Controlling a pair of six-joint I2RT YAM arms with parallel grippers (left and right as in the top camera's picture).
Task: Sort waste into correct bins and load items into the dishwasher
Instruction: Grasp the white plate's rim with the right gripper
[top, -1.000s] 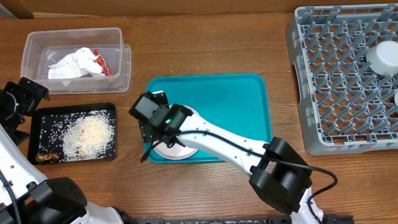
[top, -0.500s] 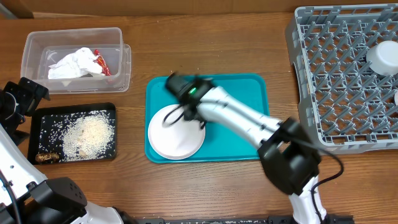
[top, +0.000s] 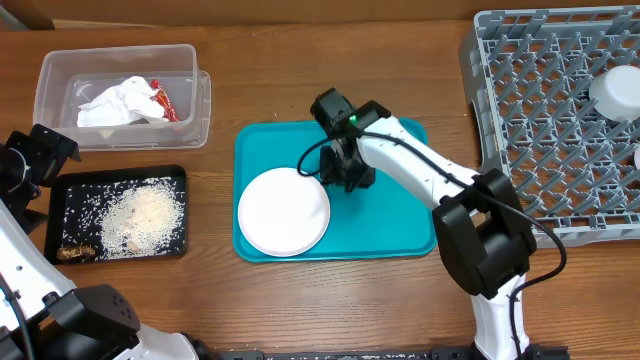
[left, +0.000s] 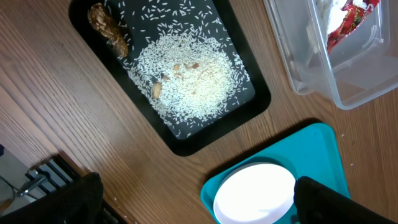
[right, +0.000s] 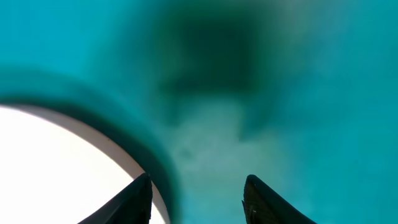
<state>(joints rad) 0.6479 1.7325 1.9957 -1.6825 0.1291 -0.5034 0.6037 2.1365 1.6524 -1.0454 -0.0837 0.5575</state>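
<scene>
Surface: wooden table (top: 330, 80), on which we see the teal tray (top: 390, 225).
Right gripper (right: 198, 193): jaws partly spread, gripping nothing; we see bare tray between them.
Plate (right: 56, 168): rim just outside one fingertip (right: 140, 196), not between the jaws.
Left gripper (left: 196, 202): jaws spread wide, empty; black tray (left: 249, 102) of rice (left: 193, 81) lies ahead of them.

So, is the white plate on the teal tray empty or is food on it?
Empty. The white plate shows a bare white surface from overhead; the rice lies in the black tray.
</scene>
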